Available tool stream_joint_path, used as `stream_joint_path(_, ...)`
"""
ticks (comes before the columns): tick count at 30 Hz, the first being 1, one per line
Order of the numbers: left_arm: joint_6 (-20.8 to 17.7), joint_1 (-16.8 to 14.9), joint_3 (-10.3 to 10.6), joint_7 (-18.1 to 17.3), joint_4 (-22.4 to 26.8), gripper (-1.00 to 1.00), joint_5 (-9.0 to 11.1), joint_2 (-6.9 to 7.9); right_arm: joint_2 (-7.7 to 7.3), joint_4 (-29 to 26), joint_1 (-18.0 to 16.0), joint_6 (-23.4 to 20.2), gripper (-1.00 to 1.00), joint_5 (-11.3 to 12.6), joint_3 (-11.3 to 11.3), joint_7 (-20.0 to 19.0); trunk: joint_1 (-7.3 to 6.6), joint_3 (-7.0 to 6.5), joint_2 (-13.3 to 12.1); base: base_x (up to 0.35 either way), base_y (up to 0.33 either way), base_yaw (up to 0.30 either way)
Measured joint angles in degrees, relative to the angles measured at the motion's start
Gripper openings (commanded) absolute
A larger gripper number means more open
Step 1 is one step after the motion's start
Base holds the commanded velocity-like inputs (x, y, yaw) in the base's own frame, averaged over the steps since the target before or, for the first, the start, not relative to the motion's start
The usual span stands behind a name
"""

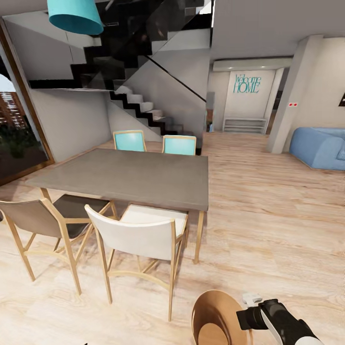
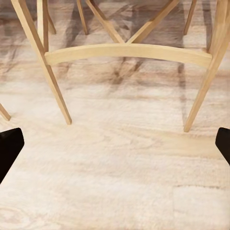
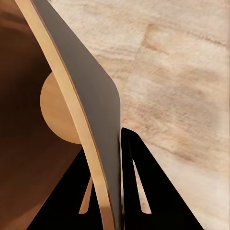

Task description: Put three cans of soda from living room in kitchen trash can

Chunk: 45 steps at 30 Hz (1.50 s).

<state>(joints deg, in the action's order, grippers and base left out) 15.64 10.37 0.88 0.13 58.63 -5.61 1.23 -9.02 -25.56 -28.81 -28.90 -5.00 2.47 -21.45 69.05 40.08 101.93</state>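
On my head camera, far left, a dark window (image 1: pixel 17 143) shows foliage outside, and a teal lampshade (image 1: pixel 75 15) hangs at the top edge. Black-and-white stairs (image 1: pixel 139 103) climb behind the dining table (image 1: pixel 129 175), a grey slab on pale wood legs. Two teal chairs (image 1: pixel 130 141) stand at its far side; at the near side sit a brown chair (image 1: pixel 48 218) and, to its right, a white chair (image 1: pixel 141 237).

My left wrist camera looks down at the light wood floor (image 2: pixel 115 182) and the legs and curved crossbar of a chair (image 2: pixel 129 52). The left tool (image 2: pixel 115 143) has its two dark fingertips (image 2: pixel 9 146) at opposite edges of that picture, spread wide with nothing between them.

Further right, at the bottom of the head view, I see the tash can (image 1: pixel 218 321), its brown inside and pale round bottom facing me, tilted and held off the floor. The right tool (image 1: pixel 249 316) meets its rim. My right wrist camera shows it closely: the black fingers (image 3: pixel 143 191) pinch the bin wall (image 3: pixel 91 120), one inside and one outside, closed tight on the rim.

Beyond, a white wall carries teal lettering reading "Welcome HOME" (image 1: pixel 247 84) above a low white shelf (image 1: pixel 245 125). At the far right sits the blue sofa (image 1: pixel 318 146).
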Motion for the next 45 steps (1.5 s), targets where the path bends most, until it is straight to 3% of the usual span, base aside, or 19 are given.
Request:
stream_joint_path(14, -0.09, 0.0, -0.03, -0.15, -0.02, 1.0, -0.04, 0.02, -0.04, 0.0, 0.0, 0.06, -1.0, 0.11, -0.15, 0.0, 0.0, 0.0, 0.0, 0.0, 0.198, -0.151)
stream_joint_path(29, 0.0, 0.0, 0.16, 0.2, -0.08, 1.0, -0.4, 0.0, -0.05, 0.01, 0.0, 0.01, -1.0, -0.07, -0.09, 0.02, 0.0, 0.25, 0.0, 0.0, 0.03, -0.186)
stream_joint_path(45, 0.0, 0.0, 0.6, 0.4, -0.09, 1.0, -0.69, 0.0, -0.04, 0.0, 0.0, 0.11, -1.0, 0.07, -0.05, 0.02, 0.0, 0.26, 0.0, 0.0, -0.228, -0.012)
